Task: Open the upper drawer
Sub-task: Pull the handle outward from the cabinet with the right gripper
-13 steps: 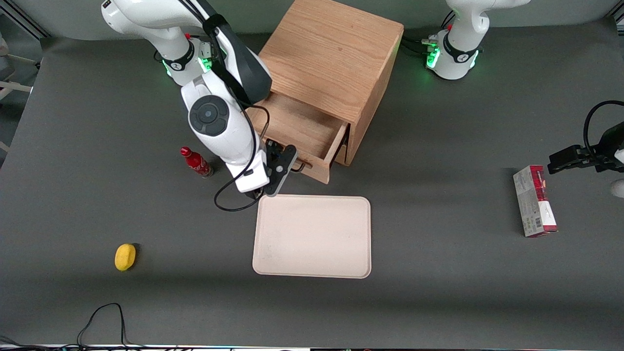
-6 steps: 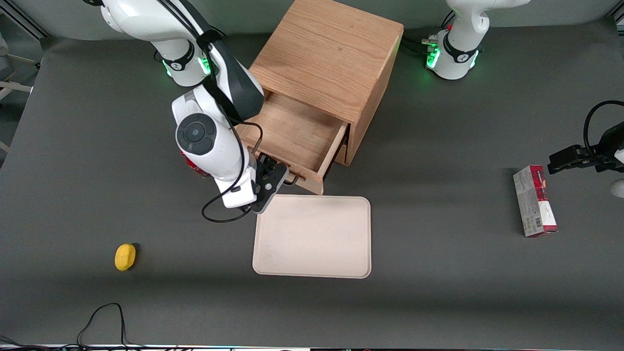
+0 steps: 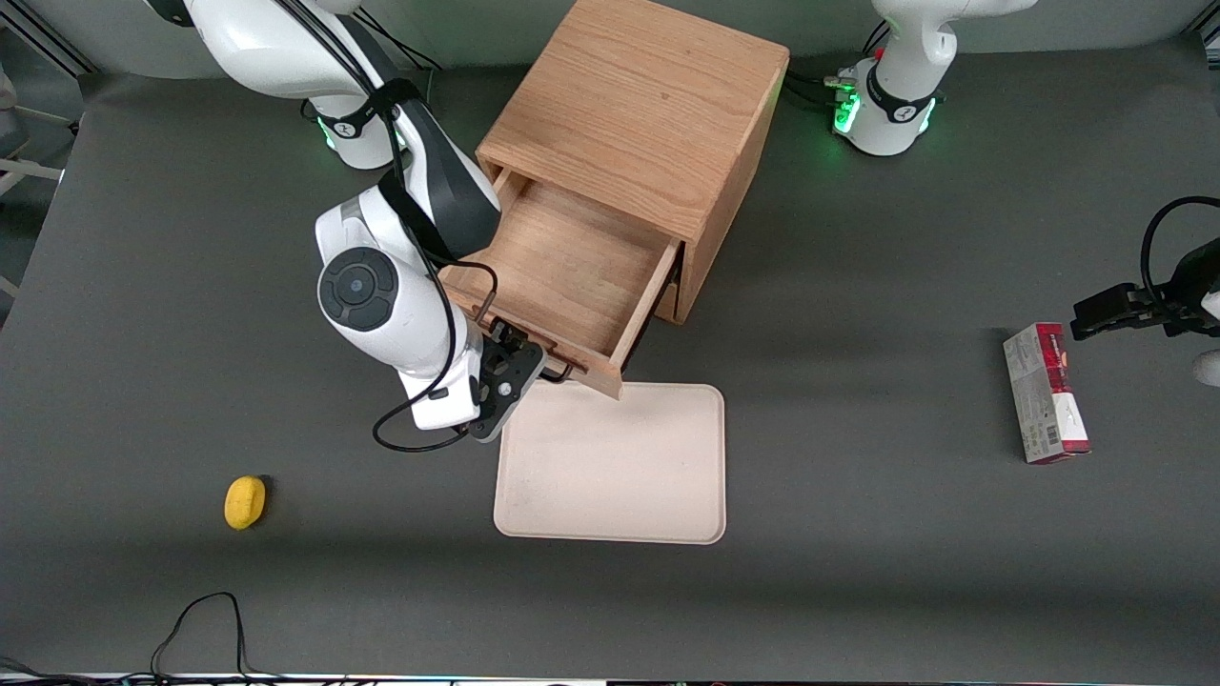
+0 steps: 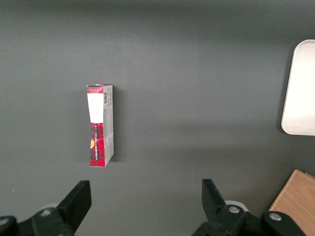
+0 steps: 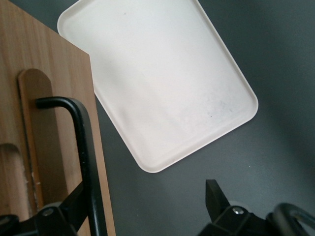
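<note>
The upper drawer [image 3: 562,276] stands pulled well out of the boxy oak cabinet [image 3: 637,114], its plain wooden tray body open to view and its front panel overhanging the rim of a cream tray [image 3: 610,463] that lies flat on the surface [image 3: 858,572], nearer the front camera than the cabinet. The tray is a smooth rounded rectangle with a shallow raised lip. The tool [image 3: 534,365] sits at the drawer front; in the right wrist view its fingers [image 5: 216,196] are spread, with the thin black wire handle [image 5: 83,147] between them and one finger against it. The matte dark grey surface also carries a yellow rounded object [image 3: 245,501] toward the working arm's end and a red and grey carton [image 3: 1045,393] lying flat toward the parked arm's end. A black cable [image 3: 205,619] loops along the edge nearest the front camera.
</note>
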Robot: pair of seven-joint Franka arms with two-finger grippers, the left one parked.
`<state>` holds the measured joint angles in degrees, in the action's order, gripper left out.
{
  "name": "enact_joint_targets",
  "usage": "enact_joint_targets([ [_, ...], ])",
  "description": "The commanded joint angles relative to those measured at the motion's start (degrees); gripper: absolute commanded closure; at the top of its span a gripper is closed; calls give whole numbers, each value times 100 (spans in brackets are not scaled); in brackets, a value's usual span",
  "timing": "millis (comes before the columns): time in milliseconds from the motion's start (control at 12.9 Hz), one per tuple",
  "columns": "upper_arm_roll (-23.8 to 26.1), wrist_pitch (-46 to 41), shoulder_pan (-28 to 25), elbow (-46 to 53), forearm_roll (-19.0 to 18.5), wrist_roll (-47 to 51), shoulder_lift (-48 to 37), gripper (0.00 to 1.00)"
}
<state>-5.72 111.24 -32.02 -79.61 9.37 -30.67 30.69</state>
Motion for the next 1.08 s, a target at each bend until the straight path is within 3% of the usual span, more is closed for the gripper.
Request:
enact_joint_targets([
  [0, -43, -120, 99, 402, -93, 140, 245, 0],
  [1005, -52, -251, 434, 779, -111, 140, 430, 0],
])
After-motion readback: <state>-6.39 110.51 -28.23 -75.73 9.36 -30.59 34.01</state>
